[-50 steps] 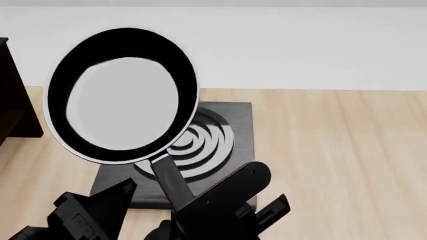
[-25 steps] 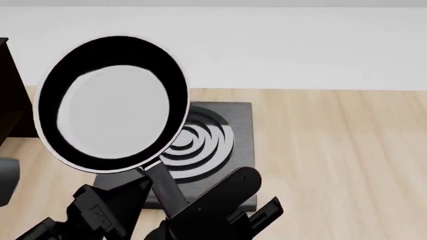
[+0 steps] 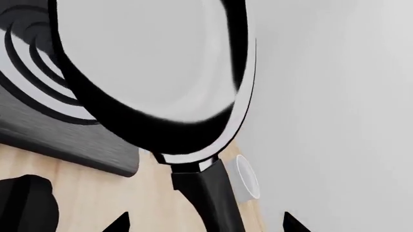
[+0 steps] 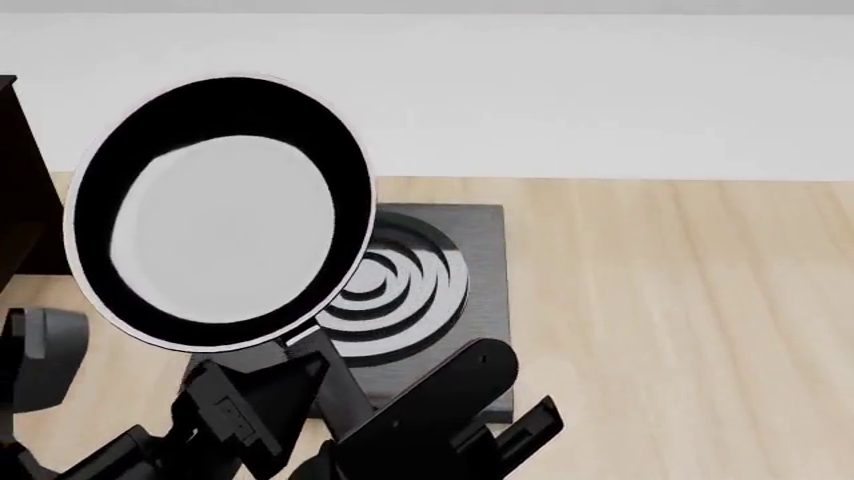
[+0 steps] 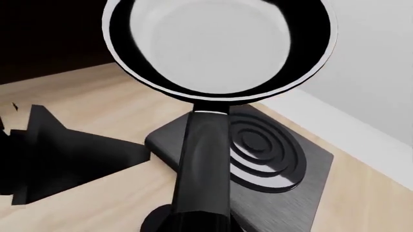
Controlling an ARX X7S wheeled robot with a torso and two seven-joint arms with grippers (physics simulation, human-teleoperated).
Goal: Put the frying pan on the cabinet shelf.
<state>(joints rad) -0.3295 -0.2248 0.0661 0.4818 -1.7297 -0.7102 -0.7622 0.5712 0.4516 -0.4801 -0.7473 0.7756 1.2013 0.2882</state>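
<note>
**Head view: pan held aloft**

Head view: the frying pan (image 4: 220,215) hangs over the burner plate (image 4: 427,300), its handle clamped by the right gripper (image 4: 387,425). The left gripper (image 4: 234,410) sits near; its jaw state is unclear. The cabinet shelf (image 4: 20,180) stands far left.

Left wrist view: a white cup (image 3: 247,177) stands beyond the pan.

Right wrist view: the handle runs into the gripper.

Matte black, angular arm links (image 4: 441,405) with a grey joint housing (image 4: 47,355).

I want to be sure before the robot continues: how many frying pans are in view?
1. The frying pan is held up above the burner plate, handle toward the grippers. Another could be hidden behind it.
</note>
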